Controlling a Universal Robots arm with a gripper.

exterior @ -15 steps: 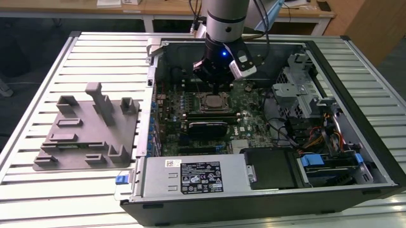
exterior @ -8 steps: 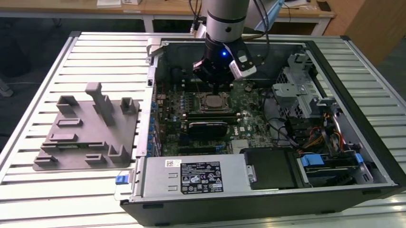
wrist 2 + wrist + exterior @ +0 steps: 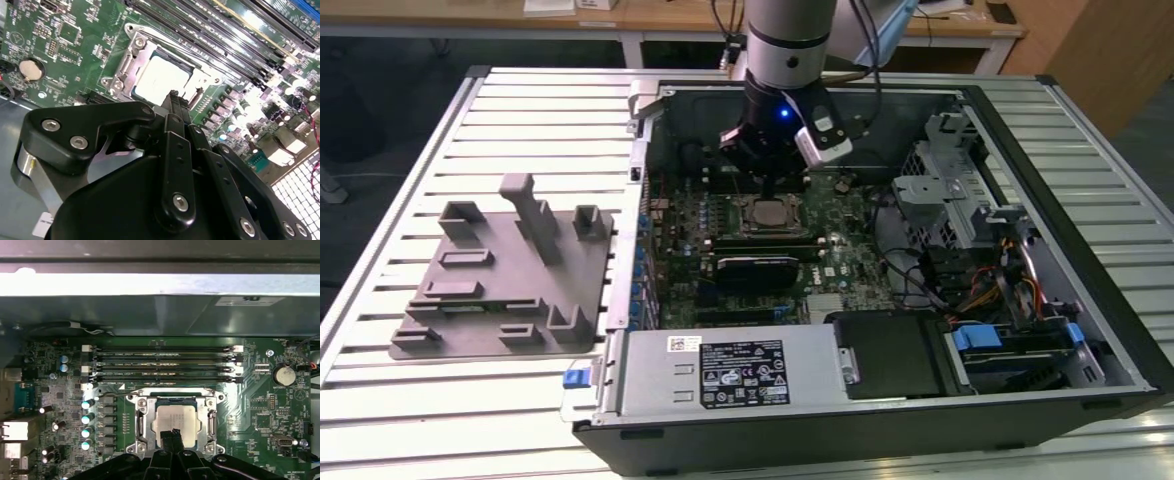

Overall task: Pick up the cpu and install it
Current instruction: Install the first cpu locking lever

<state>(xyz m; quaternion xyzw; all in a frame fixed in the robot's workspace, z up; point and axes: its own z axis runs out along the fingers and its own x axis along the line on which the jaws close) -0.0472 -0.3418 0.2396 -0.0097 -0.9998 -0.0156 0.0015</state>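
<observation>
Most of the job looks done already: small flat square cpu (image 3: 173, 423) with the silvery-grey metal top sitting down in the black-framed motherboard socket (image 3: 140, 425), shiny steel retention frame around it, pale rim just showing. Same chip visible in the second wrist view (image 3: 159, 77), flat and square to the bracket as far as can be judged. Whether the frame is latched down: can't tell.

Black jointed tool (image 3: 172, 436) parked right above the chip, fingertips pinched together to a narrow point with nothing between them, so not holding anything. Touching the lid or just hovering? Can't tell from these angles. In the exterior view, tool (image 3: 775, 190) poking down into the open black metal computer case (image 3: 1067, 330), directly over the socket.

Textures: green glossy motherboard (image 3: 260, 410) crowded with little cylindrical capacitors, long black memory slots (image 3: 162, 365), a round silver coin battery (image 3: 283, 374). Matte grey plastic tray with upright blocks (image 3: 507, 280) lying off on the ribbed metal counter (image 3: 400, 150), toward the exterior view's left, well apart from the action.
</observation>
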